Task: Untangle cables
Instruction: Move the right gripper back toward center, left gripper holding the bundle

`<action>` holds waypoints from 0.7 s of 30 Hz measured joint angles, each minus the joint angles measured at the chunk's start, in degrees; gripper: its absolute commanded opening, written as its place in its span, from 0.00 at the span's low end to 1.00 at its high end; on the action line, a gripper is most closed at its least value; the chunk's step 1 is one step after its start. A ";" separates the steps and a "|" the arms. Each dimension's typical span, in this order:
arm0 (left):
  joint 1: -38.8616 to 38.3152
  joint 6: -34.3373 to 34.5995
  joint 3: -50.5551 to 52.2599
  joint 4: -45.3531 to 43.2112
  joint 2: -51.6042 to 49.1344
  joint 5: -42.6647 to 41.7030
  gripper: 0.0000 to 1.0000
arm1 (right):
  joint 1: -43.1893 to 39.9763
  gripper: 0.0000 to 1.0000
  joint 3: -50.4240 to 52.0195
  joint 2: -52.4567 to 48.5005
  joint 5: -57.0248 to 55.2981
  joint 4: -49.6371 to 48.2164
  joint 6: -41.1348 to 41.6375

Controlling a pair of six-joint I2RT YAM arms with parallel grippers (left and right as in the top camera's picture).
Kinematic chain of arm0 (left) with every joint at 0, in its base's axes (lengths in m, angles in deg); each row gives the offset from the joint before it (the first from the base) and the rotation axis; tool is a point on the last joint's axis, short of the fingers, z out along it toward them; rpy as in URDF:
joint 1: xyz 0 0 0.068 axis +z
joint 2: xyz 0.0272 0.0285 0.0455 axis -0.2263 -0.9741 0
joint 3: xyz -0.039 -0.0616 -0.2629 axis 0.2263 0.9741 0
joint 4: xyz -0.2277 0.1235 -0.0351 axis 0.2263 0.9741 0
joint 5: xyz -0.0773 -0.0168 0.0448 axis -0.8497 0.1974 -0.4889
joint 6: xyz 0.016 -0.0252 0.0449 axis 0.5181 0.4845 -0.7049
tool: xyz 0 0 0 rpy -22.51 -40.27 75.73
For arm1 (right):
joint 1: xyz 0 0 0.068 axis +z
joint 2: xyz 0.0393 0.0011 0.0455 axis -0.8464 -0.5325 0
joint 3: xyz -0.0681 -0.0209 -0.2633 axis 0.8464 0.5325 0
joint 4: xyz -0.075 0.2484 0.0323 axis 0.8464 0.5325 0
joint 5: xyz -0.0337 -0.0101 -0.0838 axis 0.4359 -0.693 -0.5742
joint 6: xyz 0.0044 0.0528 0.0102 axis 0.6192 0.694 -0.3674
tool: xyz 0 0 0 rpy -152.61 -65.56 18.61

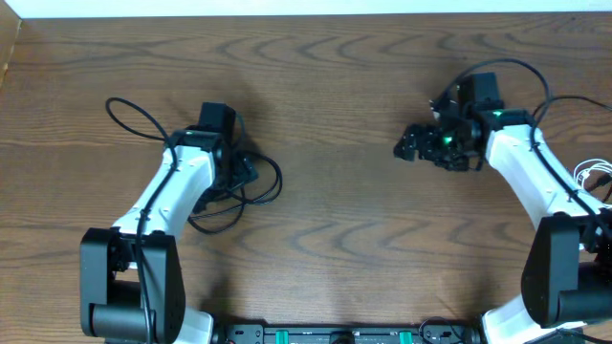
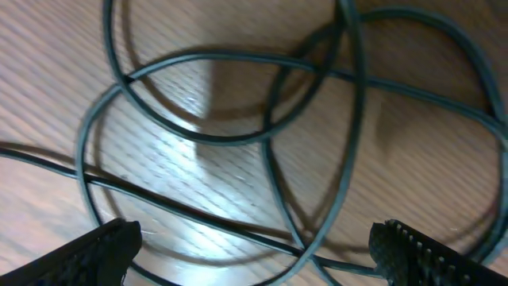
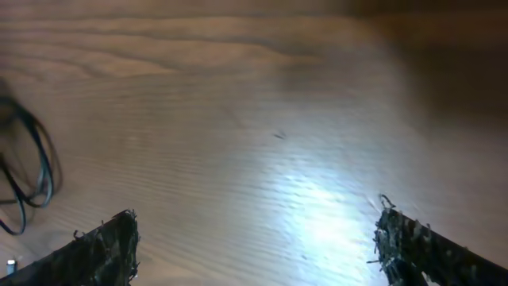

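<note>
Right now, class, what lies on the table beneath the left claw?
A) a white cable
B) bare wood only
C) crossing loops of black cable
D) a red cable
C: the left wrist view shows the open left claw over black cable loops that cross one another on the wooden table.

Warm, even room light covers the overhead view, with soft shadows on the table (image 1: 335, 143). Each wrist view shows a white glare patch on the wood between the jaws; the cables (image 2: 270, 143) ahead of the left jaws are slightly blurred, picture edges dim
</note>
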 measured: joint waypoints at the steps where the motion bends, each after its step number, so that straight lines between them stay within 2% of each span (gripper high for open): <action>1: -0.63 0.33 0.00 -0.48 0.00 -0.04 0.98 | 0.48 0.88 0.00 0.00 0.00 -0.98 0.09; 4: -2.91 1.18 0.00 -2.29 0.00 -0.15 0.98 | 1.31 0.80 0.02 0.00 0.04 -3.63 0.00; 8: -6.27 1.36 0.00 -4.17 0.00 -0.28 0.98 | 1.68 0.61 0.02 0.00 -0.02 -4.13 0.17; 12: -7.43 1.36 0.00 -4.28 0.00 -0.28 0.98 | 2.12 0.49 0.04 0.00 -0.13 -2.62 -0.37; 13: -7.41 1.36 0.00 -4.26 0.00 -0.26 0.88 | 2.34 0.47 0.09 0.00 -0.13 -2.43 -0.42; 14: -7.41 1.55 0.00 -4.28 0.00 -0.24 0.67 | 2.40 0.43 0.17 0.00 -0.17 -2.43 -0.42; 15: -7.41 1.81 0.00 -4.26 0.00 -0.15 0.54 | 2.49 0.42 0.28 0.00 -0.20 -2.47 -0.66; 17: -7.41 1.77 0.00 -4.35 0.00 -0.22 0.33 | 2.60 0.35 0.37 0.00 -0.22 -2.60 -0.83; 19: -7.41 1.88 0.02 -4.72 0.00 -0.22 0.21 | 2.58 0.29 0.39 0.00 -0.26 -2.84 -0.98; 21: -7.41 2.21 0.13 -5.14 0.00 -0.11 0.20 | 2.60 0.25 0.42 0.00 -0.24 -3.04 -0.94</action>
